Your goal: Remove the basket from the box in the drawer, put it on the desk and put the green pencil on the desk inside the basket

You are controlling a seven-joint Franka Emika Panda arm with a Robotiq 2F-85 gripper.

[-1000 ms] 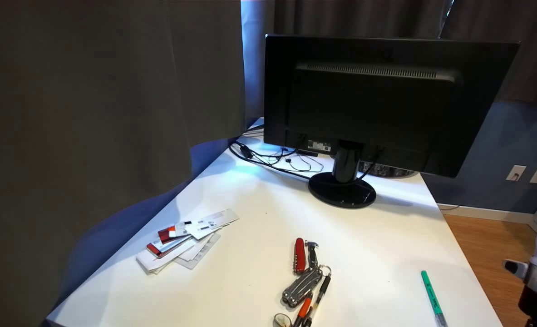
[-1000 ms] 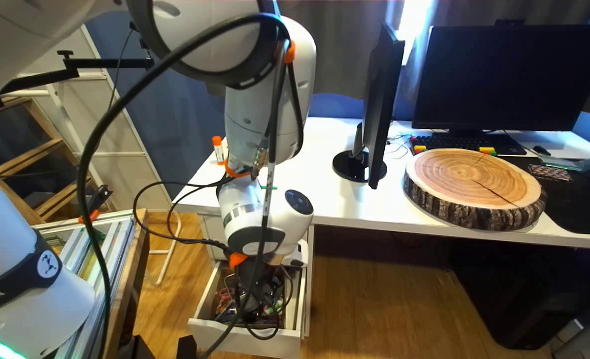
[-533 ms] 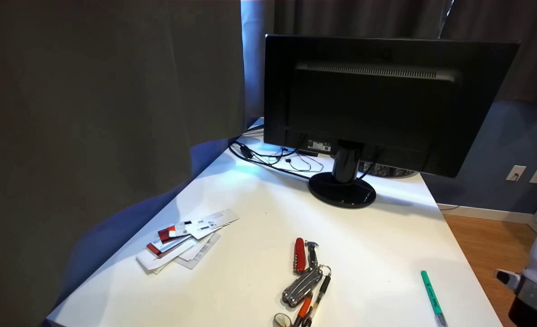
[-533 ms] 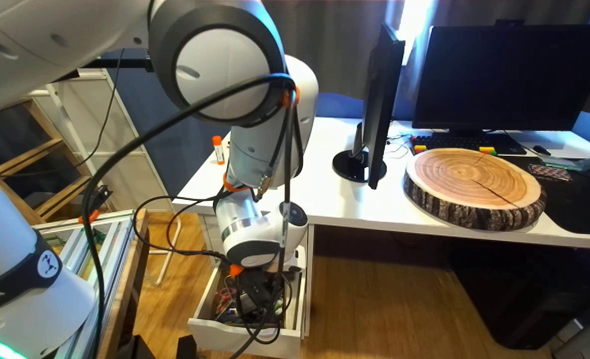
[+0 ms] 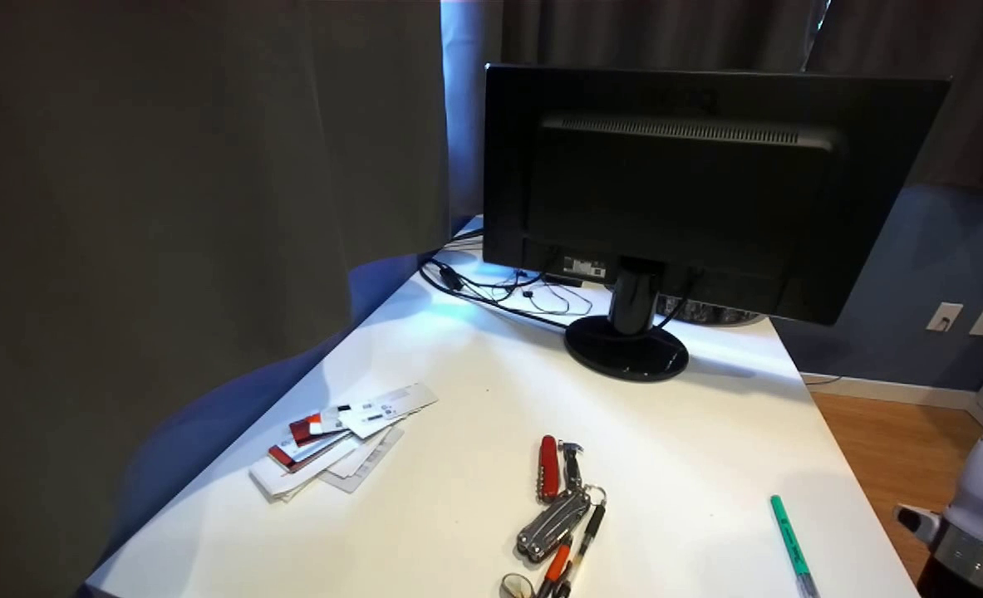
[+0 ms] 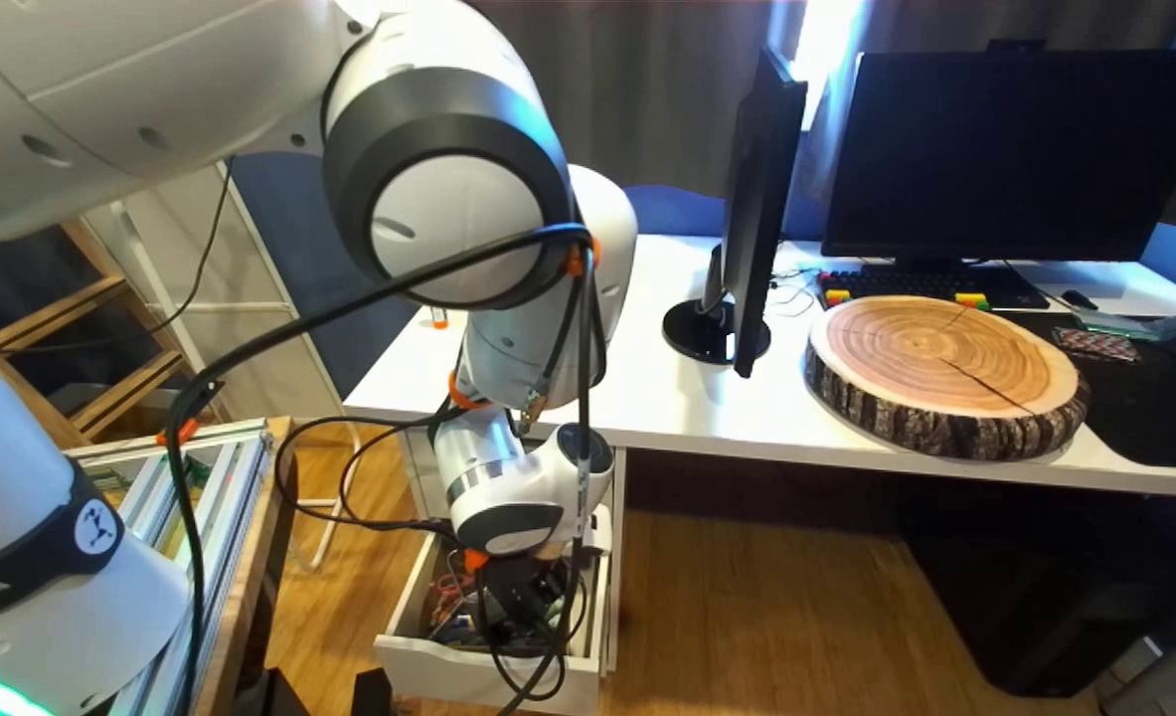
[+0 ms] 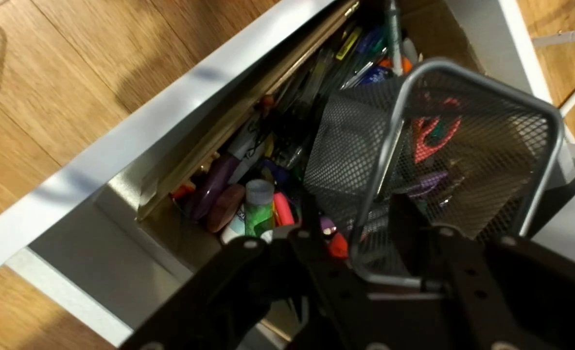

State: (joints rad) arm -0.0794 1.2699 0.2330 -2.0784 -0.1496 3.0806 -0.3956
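The dark grey wire-mesh basket point(image 7: 350, 131) sits tilted over the clutter in the cardboard box point(image 7: 238, 116), inside the pulled-out white drawer point(image 7: 136, 133). Around its rim corner stands my gripper point(image 7: 354, 199): one finger lies outside the basket, the other within the rim's outline. A gap shows on both sides of the rim, so the gripper is open. In an exterior view the dark gripper point(image 6: 523, 592) reaches down into the drawer point(image 6: 493, 671), partly behind cables. The green pencil point(image 5: 793, 540) lies near the right edge of the white desk point(image 5: 458, 498).
Pens, markers, a green tube point(image 7: 259, 209) and red-handled scissors point(image 7: 435, 131) crowd the box. On the desk are a red pocket knife point(image 5: 548, 468), a multitool point(image 5: 552, 526), cards point(image 5: 341, 440), a monitor point(image 5: 707, 199) and a wood slab point(image 6: 945, 358). The desk's front edge overhangs beside the arm.
The arm's elbow has sunk, and the wrist above the drawer has come down slightly. At the lower right of the desk view, the arm has shifted left and down. The pencil has stayed put.
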